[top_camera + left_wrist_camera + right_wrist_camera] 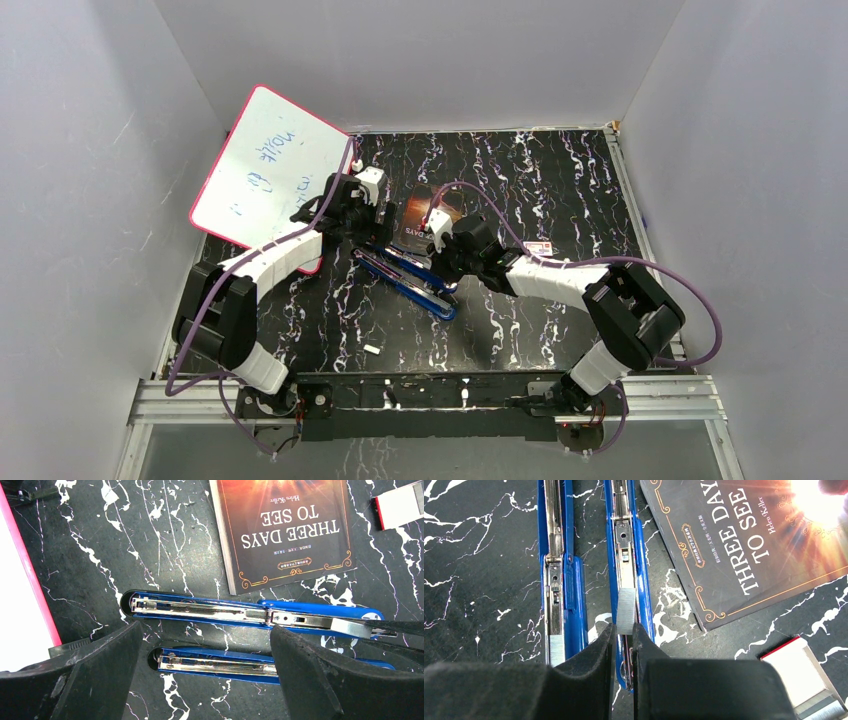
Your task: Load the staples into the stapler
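Observation:
Two blue staplers lie side by side, opened, with their metal channels up. One lies next to the book [400,268] [210,607] [626,545]. The other lies nearer the arms [428,300] [215,662] [558,570]. My right gripper [442,262] [624,635] is shut on a ribbed silvery strip of staples [626,611] [350,628], held over the front-right end of the book-side stapler's channel. A second strip [556,650] lies at the end of the other stapler. My left gripper [360,225] [205,680] is open and empty, its fingers held above the table near the staplers' back-left ends.
A dark book, "Three Days to See" [420,212] [285,525] [749,540], lies just beyond the staplers. A small red-and-white box [538,247] [400,505] [804,670] lies to the right. A pink-framed whiteboard [265,170] [20,605] leans at the back left. A small white bit [371,348] lies near the front.

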You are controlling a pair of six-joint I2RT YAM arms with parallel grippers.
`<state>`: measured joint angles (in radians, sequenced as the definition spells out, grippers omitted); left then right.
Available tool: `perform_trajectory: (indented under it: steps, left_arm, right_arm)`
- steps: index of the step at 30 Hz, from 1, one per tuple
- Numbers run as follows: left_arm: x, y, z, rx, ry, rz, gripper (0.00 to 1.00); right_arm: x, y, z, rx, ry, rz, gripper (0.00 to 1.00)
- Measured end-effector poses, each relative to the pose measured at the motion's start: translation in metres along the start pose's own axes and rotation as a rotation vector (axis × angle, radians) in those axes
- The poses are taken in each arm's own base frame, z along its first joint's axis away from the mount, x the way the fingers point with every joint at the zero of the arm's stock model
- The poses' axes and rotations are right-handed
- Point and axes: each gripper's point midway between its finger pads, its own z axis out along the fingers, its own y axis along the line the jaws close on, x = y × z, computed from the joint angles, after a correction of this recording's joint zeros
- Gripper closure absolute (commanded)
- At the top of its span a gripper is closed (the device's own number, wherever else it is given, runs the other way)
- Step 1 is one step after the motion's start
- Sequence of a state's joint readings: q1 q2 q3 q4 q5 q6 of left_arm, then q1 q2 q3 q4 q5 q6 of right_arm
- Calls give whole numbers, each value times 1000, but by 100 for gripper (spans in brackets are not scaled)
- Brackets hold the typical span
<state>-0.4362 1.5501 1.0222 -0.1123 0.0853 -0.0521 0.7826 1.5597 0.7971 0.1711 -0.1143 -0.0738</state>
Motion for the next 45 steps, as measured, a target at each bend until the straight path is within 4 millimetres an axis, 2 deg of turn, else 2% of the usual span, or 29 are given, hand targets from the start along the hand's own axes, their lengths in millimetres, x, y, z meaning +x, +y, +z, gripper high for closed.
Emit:
perform_trajectory:
  steps: [45]
  left_arm:
    - [0,-4,0,8,1,9,2]
  right_arm:
    - [1,-4,-1,23,74,-8,100]
